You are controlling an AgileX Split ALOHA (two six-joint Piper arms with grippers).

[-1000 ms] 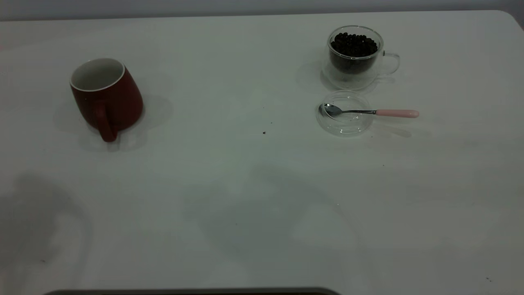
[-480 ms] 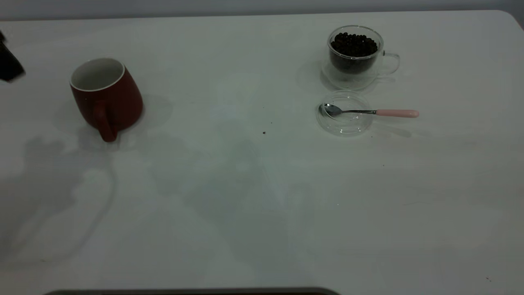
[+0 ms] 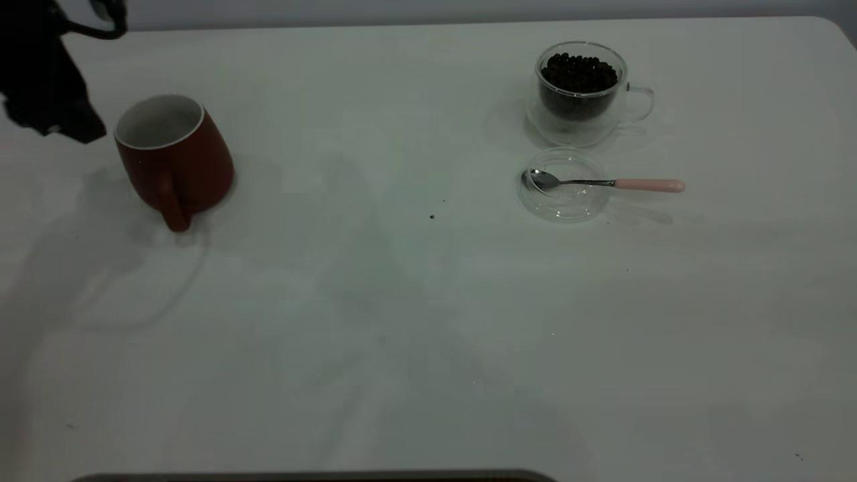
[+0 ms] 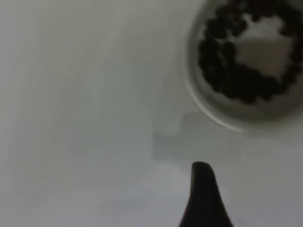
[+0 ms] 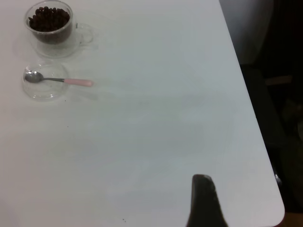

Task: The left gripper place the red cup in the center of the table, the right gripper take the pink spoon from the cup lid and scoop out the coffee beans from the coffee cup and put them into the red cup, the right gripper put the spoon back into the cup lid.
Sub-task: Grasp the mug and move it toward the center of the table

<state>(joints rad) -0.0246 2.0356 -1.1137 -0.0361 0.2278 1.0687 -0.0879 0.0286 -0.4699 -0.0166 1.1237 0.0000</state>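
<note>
The red cup (image 3: 175, 161) stands upright at the table's far left, handle toward the front, white inside showing. My left gripper (image 3: 50, 87) hangs just left of its rim, apart from it. The left wrist view is blurred: a round white-rimmed vessel (image 4: 246, 71) with dark blobs inside; I cannot tell which cup it is. The coffee cup (image 3: 581, 94), heaped with coffee beans (image 3: 579, 72), stands far right. In front of it lies the cup lid (image 3: 561, 201) with the pink spoon (image 3: 648, 185) resting across it, bowl in the lid. My right gripper (image 5: 203, 198) is parked near the table's right front corner, far from the spoon (image 5: 78, 82).
The white table (image 3: 415, 321) has a few dark specks near the middle (image 3: 432, 216). Its rounded right edge (image 5: 265, 156) drops off beside a dark area. A dark strip (image 3: 315, 476) runs along the front edge.
My left arm has come in from the left edge and moved down beside the red cup. The cups, lid and spoon have not moved.
</note>
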